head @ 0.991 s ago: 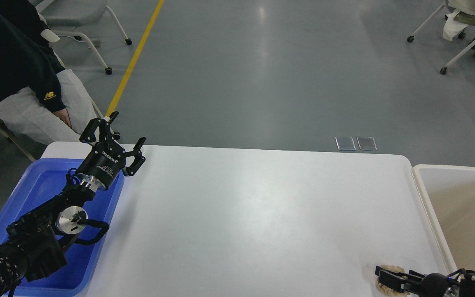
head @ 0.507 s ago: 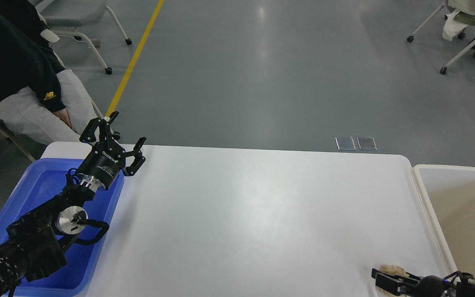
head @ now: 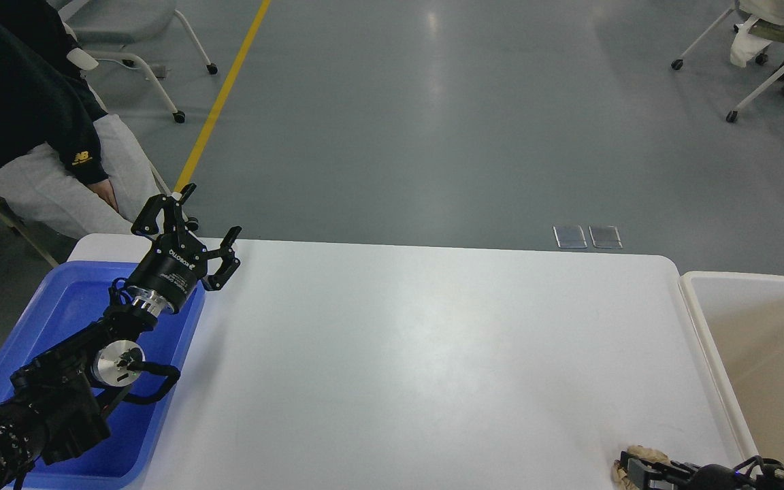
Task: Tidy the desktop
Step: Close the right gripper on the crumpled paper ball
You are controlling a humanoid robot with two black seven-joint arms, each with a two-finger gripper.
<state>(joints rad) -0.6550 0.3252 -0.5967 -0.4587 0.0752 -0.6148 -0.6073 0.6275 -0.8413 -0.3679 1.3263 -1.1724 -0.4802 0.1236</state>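
The white desktop (head: pixel 405 354) fills the middle of the head view. A crumpled beige paper wad (head: pixel 625 474) lies at its front right edge. My right gripper (head: pixel 640 471) comes in low from the bottom right corner, and its dark fingertips sit in the wad, closed on it. My left gripper (head: pixel 203 231) is open and empty. It is raised over the far right corner of the blue tray (head: pixel 58 306) at the desktop's left end.
A beige bin (head: pixel 759 340) stands just off the desktop's right end. A seated person (head: pixel 31 136) is at the far left beyond the tray. Wheeled chairs stand on the grey floor behind, with a yellow floor line.
My right gripper has dipped a little and closed on the paper wad, which lies about where it was. The left arm has not moved.
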